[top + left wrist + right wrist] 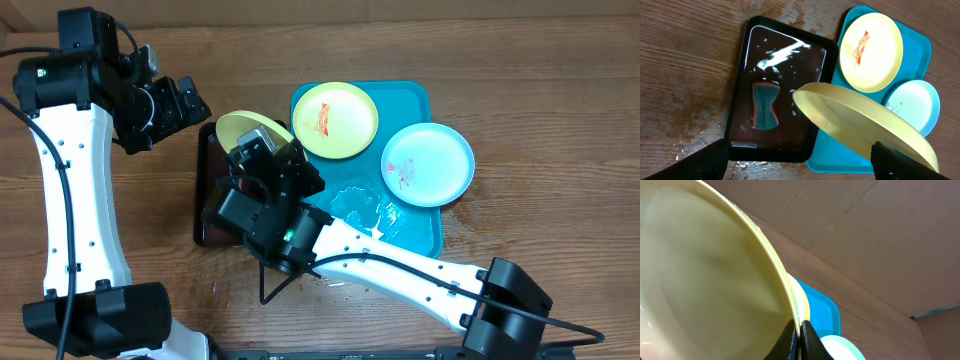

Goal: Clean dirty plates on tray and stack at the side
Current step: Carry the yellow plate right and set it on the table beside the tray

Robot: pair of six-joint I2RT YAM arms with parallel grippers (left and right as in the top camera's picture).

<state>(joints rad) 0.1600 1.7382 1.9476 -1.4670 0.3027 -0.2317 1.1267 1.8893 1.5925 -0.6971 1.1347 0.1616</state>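
Right tool (799, 339) is clamped on the rim of one pale yellow-green plate (250, 128), with both fingers pinched tight over the edge. Held plate is steeply tilted and raised over the black tray (740, 90), beside the turquoise tray (415, 225). Its face reads plain pale yellow and glossy.

Black tray holds shallow water with glare streaks. An hourglass-shaped sponge (765, 105), dark on top with a reddish edge, lies in it.

Second yellow-green plate (335, 120) lies flat in the turquoise tray's far left corner, with a red-orange sauce smear near its centre. Pale blue-white plate (428, 165) sits at the tray's right side, overhanging the rim toward the counter (540, 110). It has small red spots near its middle. Tray floor in front of both plates is wet and shiny.

Left tool (183, 100) has its fingers apart and grips nothing. It hangs above the counter near the black tray's far left corner.
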